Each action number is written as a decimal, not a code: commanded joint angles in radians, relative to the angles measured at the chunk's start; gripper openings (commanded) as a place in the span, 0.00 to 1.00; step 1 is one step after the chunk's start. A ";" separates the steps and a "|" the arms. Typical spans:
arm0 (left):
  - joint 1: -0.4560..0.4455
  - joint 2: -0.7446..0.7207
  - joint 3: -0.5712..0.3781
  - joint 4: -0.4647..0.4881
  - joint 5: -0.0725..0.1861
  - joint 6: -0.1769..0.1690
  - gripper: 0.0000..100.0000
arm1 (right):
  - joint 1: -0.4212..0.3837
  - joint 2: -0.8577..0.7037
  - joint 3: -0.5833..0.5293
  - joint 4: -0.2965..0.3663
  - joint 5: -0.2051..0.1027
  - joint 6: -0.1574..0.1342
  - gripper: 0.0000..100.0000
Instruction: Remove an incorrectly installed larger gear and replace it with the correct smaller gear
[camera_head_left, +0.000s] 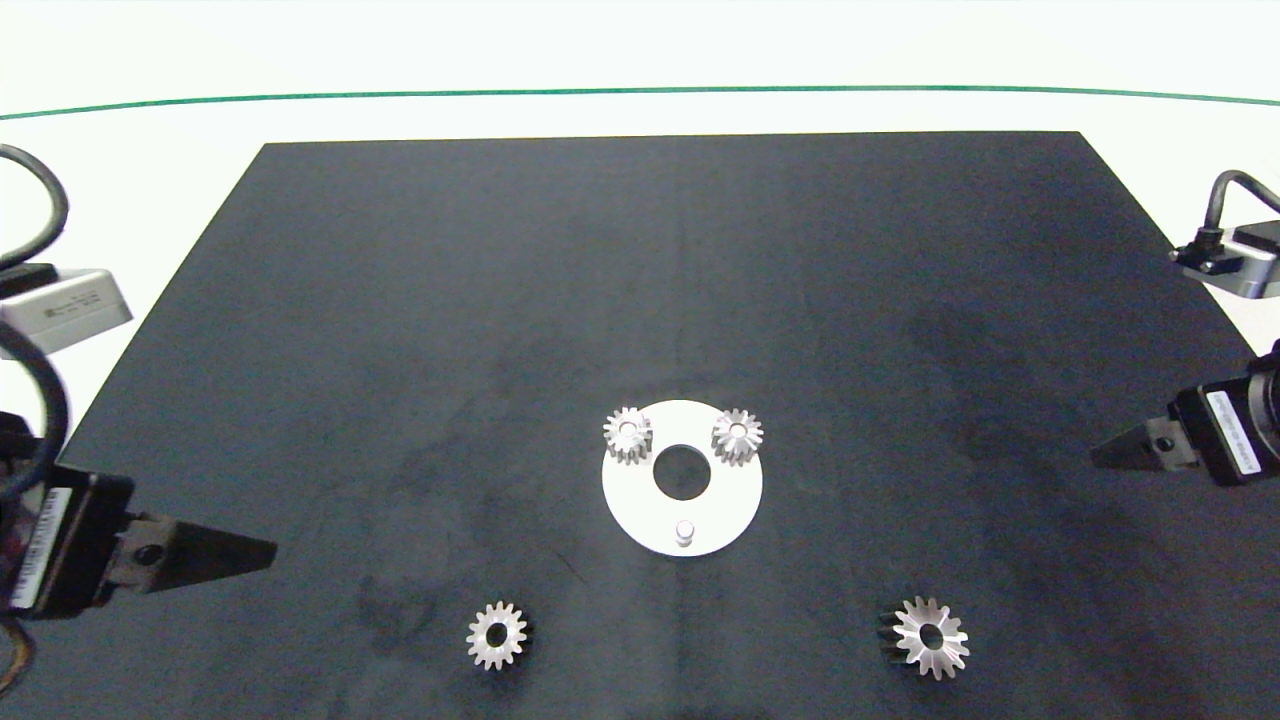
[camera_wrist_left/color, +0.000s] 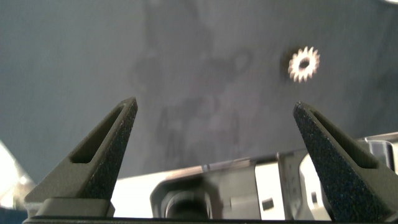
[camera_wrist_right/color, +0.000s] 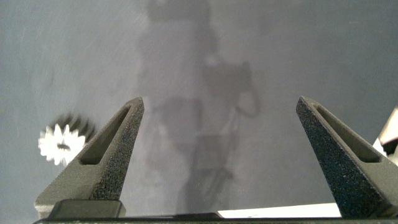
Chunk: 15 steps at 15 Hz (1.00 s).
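White plate (camera_head_left: 640, 520) from above kept one bare peg (camera_head_left: 685, 532); the larger gear (camera_head_left: 930, 637) lay beyond it rightward, the smaller gear (camera_head_left: 496, 635) leftward. My left gripper (camera_wrist_left/color: 214, 134) gaped empty near that gear. My right gripper (camera_wrist_right/color: 219, 134) gaped idle too. Fetching seemed next.

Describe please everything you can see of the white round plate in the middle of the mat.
The white round plate is a flat disc, smooth and matte, lying flat on the dark mat. It has a large round hole at its centre. Two small silver gears stand on its far side, and one bare short peg stands on its near side. Neither gripper touches it.
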 joint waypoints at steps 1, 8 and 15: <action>-0.037 0.062 0.071 -0.037 0.003 -0.025 1.00 | -0.038 0.037 -0.045 0.012 0.004 0.006 1.00; -0.428 0.124 0.049 -0.038 0.217 -0.490 1.00 | -0.036 0.037 -0.043 0.012 0.006 0.006 1.00; -0.656 0.222 0.127 -0.123 0.408 -0.645 1.00 | -0.038 0.034 -0.043 0.011 0.006 0.006 1.00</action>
